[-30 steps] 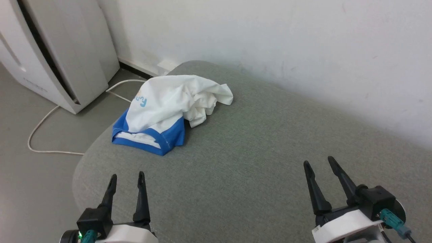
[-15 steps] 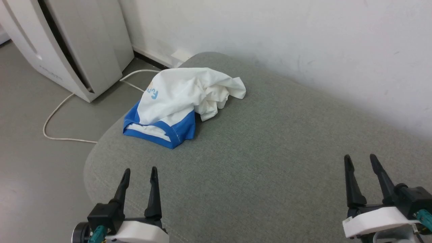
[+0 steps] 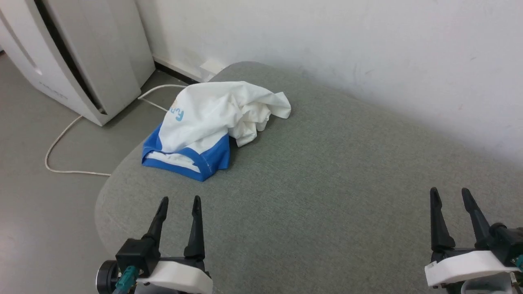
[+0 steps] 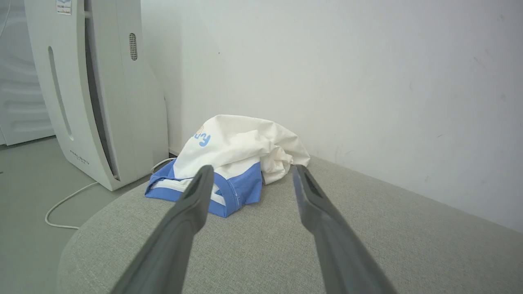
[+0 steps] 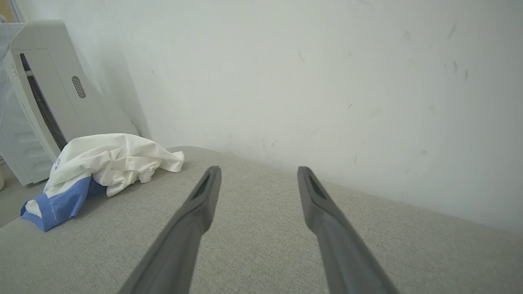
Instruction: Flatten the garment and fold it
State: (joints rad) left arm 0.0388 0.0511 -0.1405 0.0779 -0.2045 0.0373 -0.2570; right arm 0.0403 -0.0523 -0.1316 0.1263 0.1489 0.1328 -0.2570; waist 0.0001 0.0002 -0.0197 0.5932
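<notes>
Here's the garment (image 3: 212,122), a thin white shirt with bright blue trim. It lies bunched in a heap on the far left part of the grey woven-fabric cushion (image 3: 327,183), close to the cushion's rounded edge. The white cloth is piled on top and spills in wrinkles to the right. A blue band with a white strip inside it faces the robot at the near side of the heap.

The left gripper (image 3: 180,198) sits at the near edge of the cushion with its two dark fingers spread and nothing between them. The heap is straight ahead of it and well apart. In the left wrist view the blue band shows just beyond the left fingertip, with the white folds across the gap.

The right gripper (image 3: 449,190) is also spread wide and holds nothing. It is low on the right, and the garment is far off to its left.

As for writing, light-blue letters curve over the top left of the heap. "Fu" can be read, and the rest folds out of sight.

Left of the cushion, a tall white plastic appliance (image 3: 81,61) stands against the white wall (image 3: 347,41). The faint wording low on its casing and a small sticker (image 4: 64,6) at its top are both too small to read. A white cable (image 3: 61,134) loops over the grey floor (image 3: 32,224) beside it.
</notes>
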